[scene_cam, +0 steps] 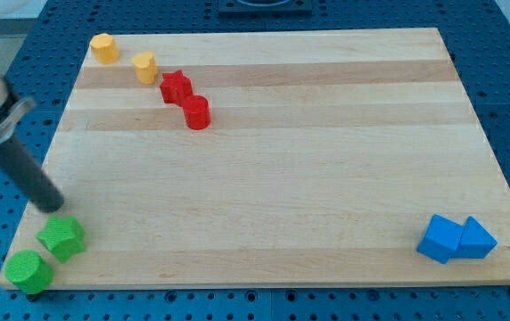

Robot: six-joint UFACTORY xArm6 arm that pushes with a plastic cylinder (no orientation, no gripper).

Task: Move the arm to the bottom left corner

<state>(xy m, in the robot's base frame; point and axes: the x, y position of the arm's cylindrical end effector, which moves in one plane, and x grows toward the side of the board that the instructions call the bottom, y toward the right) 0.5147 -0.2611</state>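
Observation:
My tip (55,207) is at the view's bottom left, just above the green blocks, at the left edge of the wooden board (273,178). The dark rod slants up to the view's left. A green star-shaped block (62,237) lies right below the tip, close to it; whether they touch is unclear. A green cylinder (28,271) sits at the board's bottom left corner.
Two yellow blocks (104,47) (144,66) lie at the top left, with a red star (176,86) and a red cylinder (197,112) beside them. A blue cube (440,237) and a blue triangular block (476,239) touch at the bottom right. Blue perforated table surrounds the board.

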